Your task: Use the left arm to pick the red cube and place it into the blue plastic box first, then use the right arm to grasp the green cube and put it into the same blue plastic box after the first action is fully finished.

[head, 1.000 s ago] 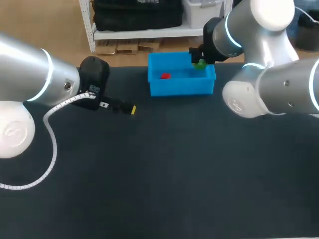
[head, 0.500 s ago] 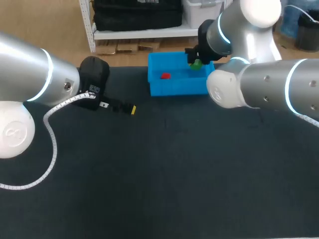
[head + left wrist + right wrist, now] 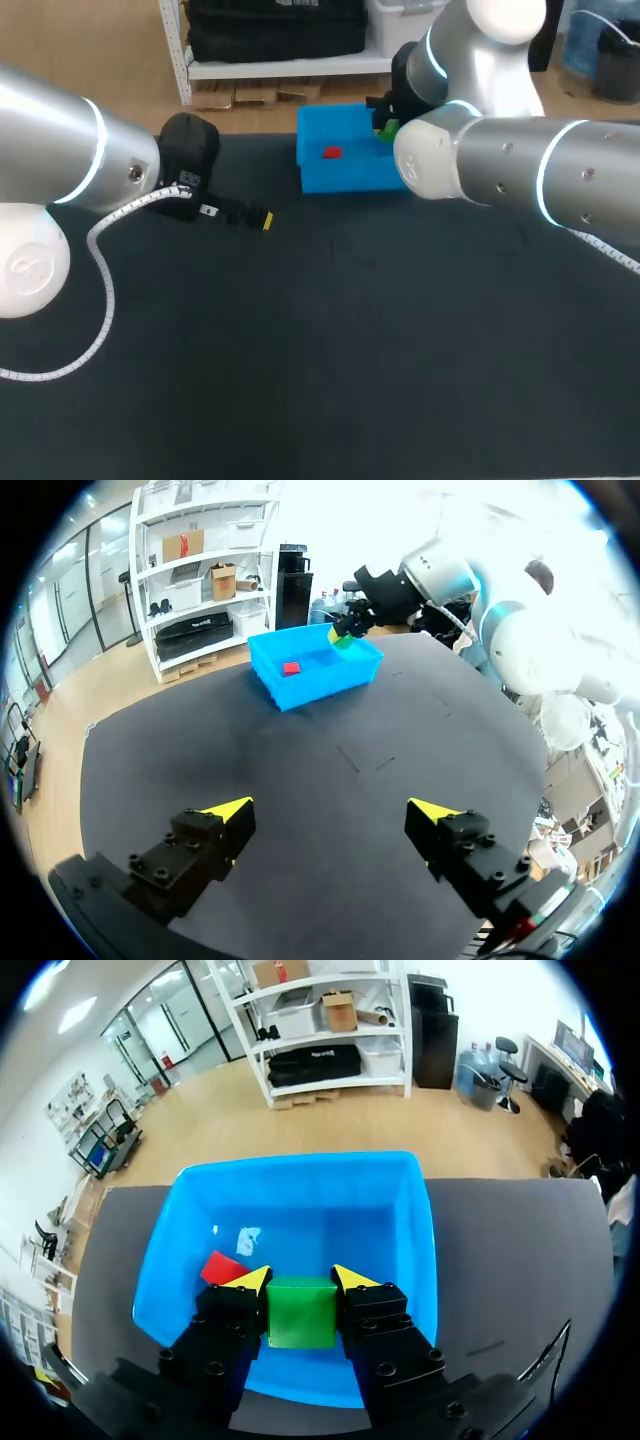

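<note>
Green cube (image 3: pixel 301 1312) clamped in the right gripper (image 3: pixel 301 1281) above the blue box (image 3: pixel 330 1215)

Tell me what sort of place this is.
Probably a robot lab or test bench: a left arm and a right arm stand at a dark table, a blue box holds a red cube, and the right hand grips a green cube over that box.
</note>
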Robot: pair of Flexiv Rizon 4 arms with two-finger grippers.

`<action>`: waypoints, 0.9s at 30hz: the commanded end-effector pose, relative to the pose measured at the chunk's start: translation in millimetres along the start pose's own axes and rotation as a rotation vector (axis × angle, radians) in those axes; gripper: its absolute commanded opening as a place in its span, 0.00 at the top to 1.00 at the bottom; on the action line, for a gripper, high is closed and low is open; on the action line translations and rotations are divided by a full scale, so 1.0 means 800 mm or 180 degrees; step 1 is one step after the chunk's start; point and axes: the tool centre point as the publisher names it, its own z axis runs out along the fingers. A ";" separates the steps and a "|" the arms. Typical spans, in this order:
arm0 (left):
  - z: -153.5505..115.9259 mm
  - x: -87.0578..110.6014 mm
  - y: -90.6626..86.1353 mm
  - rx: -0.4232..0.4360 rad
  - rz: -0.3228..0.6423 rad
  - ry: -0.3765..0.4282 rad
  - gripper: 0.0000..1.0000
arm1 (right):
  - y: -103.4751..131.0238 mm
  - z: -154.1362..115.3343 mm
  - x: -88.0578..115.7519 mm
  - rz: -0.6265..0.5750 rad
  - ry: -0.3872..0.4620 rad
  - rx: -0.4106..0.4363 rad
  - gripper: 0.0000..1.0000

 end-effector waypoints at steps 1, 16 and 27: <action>0.000 0.001 0.002 0.0027 0.0005 -0.0011 0.00 | -0.001 0.007 -0.007 0.0011 0.0072 -0.0007 1.00; 0.000 0.001 0.002 0.0027 0.0005 -0.0011 0.00 | 0.005 0.002 -0.003 -0.0060 0.0087 -0.0023 0.00; 0.000 0.001 0.002 0.0027 0.0005 -0.0011 0.00 | 0.010 -0.060 -0.013 -0.0134 0.0017 0.0032 0.00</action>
